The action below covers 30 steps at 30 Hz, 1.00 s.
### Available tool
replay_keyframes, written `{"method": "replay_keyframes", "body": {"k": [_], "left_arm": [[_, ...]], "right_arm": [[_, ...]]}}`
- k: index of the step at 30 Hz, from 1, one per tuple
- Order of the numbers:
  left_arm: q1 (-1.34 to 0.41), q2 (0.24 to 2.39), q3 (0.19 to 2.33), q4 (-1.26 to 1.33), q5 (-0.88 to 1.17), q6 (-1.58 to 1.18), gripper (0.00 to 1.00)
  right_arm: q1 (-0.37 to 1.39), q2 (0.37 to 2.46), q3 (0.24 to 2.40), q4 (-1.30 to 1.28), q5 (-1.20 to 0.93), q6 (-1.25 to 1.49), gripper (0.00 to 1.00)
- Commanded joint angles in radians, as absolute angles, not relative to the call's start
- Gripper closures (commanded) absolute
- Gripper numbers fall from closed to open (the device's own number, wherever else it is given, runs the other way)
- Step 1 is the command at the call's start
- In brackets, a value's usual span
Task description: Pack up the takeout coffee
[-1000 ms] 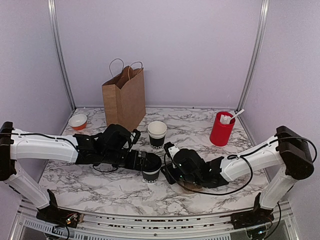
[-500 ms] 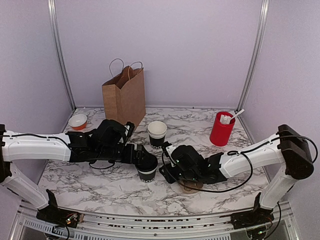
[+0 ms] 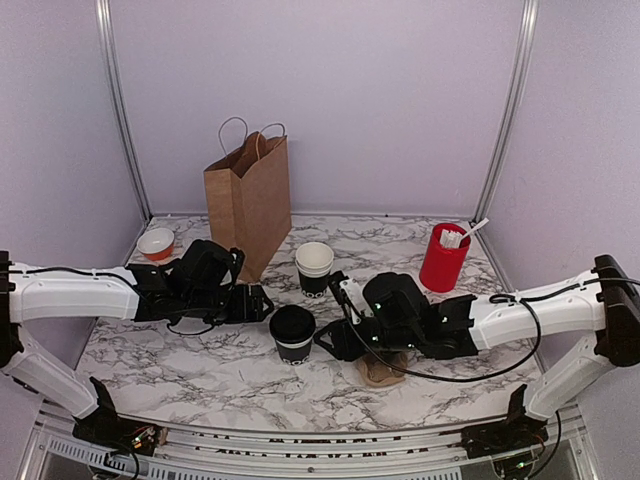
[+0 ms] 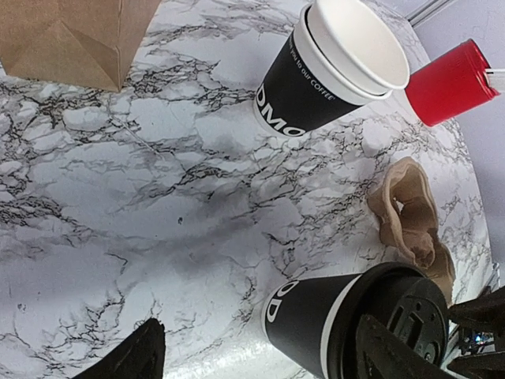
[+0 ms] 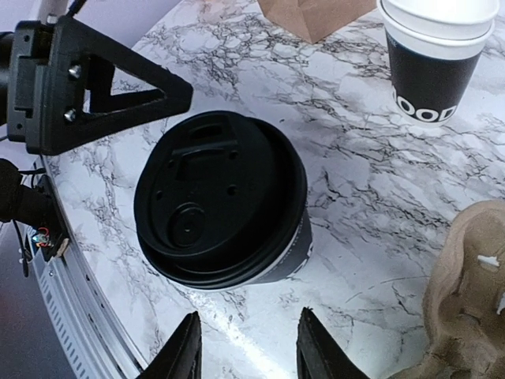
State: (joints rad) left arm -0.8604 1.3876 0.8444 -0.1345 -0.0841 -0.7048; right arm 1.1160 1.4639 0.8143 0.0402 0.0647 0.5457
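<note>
On the marble table (image 3: 180, 365), between the two arms, the takeout coffee (image 3: 292, 333) stands upright with its black lid on. The left gripper (image 3: 257, 303) sits just beside it, fingers wide apart and holding nothing. The right gripper (image 3: 330, 344) is close on the other side, fingers a little apart, empty too. I think the cup stands free so one hand can grab it and carry it to the brown paper bag (image 3: 250, 195) behind.

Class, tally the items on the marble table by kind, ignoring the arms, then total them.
Lidded black cup: 1
Stack of lidless cups: 1
Red cup: 1
Paper bag: 1
Small bowl: 1
Crumpled brown cardboard: 1
Total: 6
</note>
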Motion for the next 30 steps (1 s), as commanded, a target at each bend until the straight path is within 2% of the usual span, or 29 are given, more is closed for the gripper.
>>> {"method": "replay_keyframes", "body": {"k": [1,20,30], "left_arm": [[-0.855,1.419,0.823,-0.094,-0.026,-0.732,0.16],[-0.857,1.391,0.785,-0.075,-0.001,-0.755,0.18],[-0.868,1.361,0.78,-0.078,-0.005,-0.758,0.19]], "right_arm": [[1.111,1.438,0.858,0.041,-0.013,0.593,0.6],[0.978,1.51,0.818,0.297,-0.232,0.892,0.51],[0.947,1.531,0.825,0.262,-0.232,0.912,0.47]]}}
